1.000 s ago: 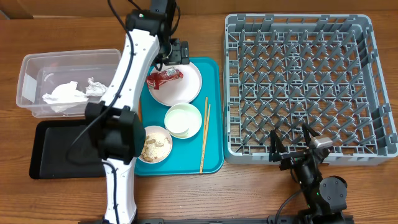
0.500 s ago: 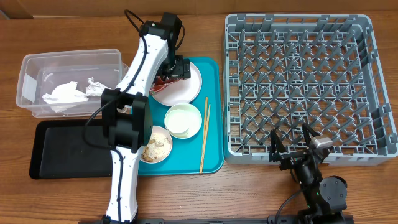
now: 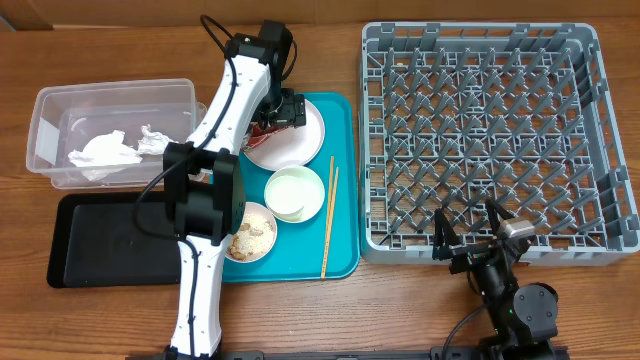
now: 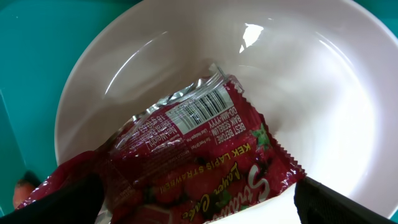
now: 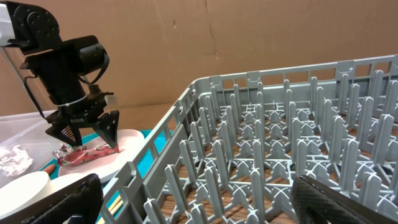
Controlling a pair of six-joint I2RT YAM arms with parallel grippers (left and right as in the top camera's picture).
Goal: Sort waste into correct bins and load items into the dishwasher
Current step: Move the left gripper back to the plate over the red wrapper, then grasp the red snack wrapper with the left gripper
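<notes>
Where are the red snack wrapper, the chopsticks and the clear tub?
strawberry cake wrapper (image 4: 205, 162), left wrist view, its red printed face.
wooden chopsticks (image 3: 329, 216), overhead view, middle of the pair.
clear plastic tub (image 3: 42, 140), overhead view, its left wall.

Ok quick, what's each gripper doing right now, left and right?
Left gripper: open, jaws straddling the crumpled red-and-silver wrapper on the round white plate, not gripping.
Right gripper: open, empty, by the grey plastic lattice dish rack.

Overhead looks straight down; left wrist camera hangs close over the crumpled red-and-silver wrapper (image 4: 199, 158); right wrist sees it from afar.
</notes>
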